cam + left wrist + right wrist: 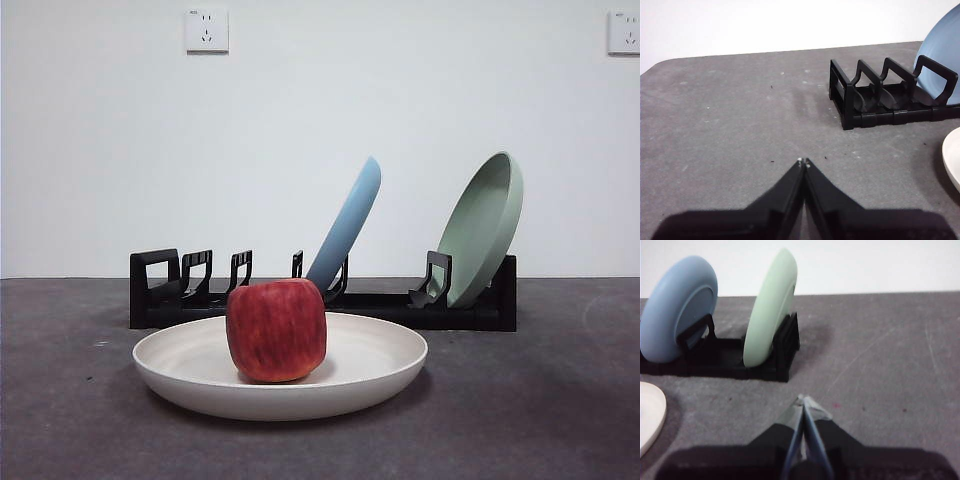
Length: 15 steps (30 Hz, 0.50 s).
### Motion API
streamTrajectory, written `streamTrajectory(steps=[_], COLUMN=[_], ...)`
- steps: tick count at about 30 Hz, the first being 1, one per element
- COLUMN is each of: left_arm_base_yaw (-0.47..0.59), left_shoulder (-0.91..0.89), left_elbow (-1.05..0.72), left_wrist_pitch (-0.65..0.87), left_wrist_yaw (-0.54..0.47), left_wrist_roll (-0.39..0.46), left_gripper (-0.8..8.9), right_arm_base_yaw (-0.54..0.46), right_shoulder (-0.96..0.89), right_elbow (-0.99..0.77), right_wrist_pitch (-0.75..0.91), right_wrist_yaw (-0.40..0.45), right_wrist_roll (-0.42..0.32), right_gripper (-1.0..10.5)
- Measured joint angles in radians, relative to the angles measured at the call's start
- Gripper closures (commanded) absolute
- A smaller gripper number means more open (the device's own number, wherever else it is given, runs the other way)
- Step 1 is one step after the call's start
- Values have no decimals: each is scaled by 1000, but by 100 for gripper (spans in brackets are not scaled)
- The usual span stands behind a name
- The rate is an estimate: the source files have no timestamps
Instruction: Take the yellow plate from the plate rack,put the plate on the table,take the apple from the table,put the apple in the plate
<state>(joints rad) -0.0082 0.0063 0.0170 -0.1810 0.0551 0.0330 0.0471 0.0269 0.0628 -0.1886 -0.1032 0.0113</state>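
Looking across the table [560,420], I see the apple [277,330] sitting in the plate [385,375], at 6 o'clock from the rack [480,310]. My left gripper [803,162] and right gripper [803,399] are both closed, empty, above bare table.

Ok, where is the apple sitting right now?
In the front view, the apple sits in the yellow plate, left of its centre, on the table just in front of the plate rack.
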Motion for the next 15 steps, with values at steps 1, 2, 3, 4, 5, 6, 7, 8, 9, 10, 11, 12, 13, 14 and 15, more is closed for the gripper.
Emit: streamTrajectory(steps=[1, 2, 3, 4, 5, 6, 7, 8, 9, 10, 11, 12, 13, 14, 15], left_arm_base_yaw=[0, 0, 0, 0, 0, 0, 0, 0, 0, 0, 0, 0, 0, 0, 0], left_shoulder=[0, 0, 0, 0, 0, 0, 0, 0, 0, 0, 0, 0, 0, 0, 0], left_elbow=[0, 0, 0, 0, 0, 0, 0, 0, 0, 0, 0, 0, 0, 0, 0], left_wrist_pitch=[0, 0, 0, 0, 0, 0, 0, 0, 0, 0, 0, 0, 0, 0, 0], left_wrist_yaw=[0, 0, 0, 0, 0, 0, 0, 0, 0, 0, 0, 0, 0, 0, 0], left_wrist_roll=[0, 0, 0, 0, 0, 0, 0, 0, 0, 0, 0, 0, 0, 0, 0], left_gripper=[816, 816, 816, 816, 816, 816, 816, 816, 816, 816, 816, 816, 816, 816, 816], right_arm_base_yaw=[0, 0, 0, 0, 0, 0, 0, 0, 0, 0, 0, 0, 0, 0, 0], right_shoulder=[-6, -11, -15, -18, -21, -21, -21, -22, -22, -22, -22, -22, -21, -21, -21], right_elbow=[-8, -16, -22, -27, -32, -34, -35, -36, -36, -36, -36, -36, -36, -36, -36], right_wrist_pitch=[-3, -6, -11, -12, -12, -10, -6, -5, -4, -4, -4, -4, -4, -4, -4], right_wrist_yaw=[0, 0, 0, 0, 0, 1, 2, 2, 2, 2, 2, 2, 2, 2, 2], right_wrist_roll=[6, 14, 21, 27, 32, 37, 43, 47, 50, 52, 53, 54, 55, 56, 56], right_gripper=[946, 946, 946, 946, 946, 946, 946, 946, 946, 946, 946, 946, 946, 946, 946])
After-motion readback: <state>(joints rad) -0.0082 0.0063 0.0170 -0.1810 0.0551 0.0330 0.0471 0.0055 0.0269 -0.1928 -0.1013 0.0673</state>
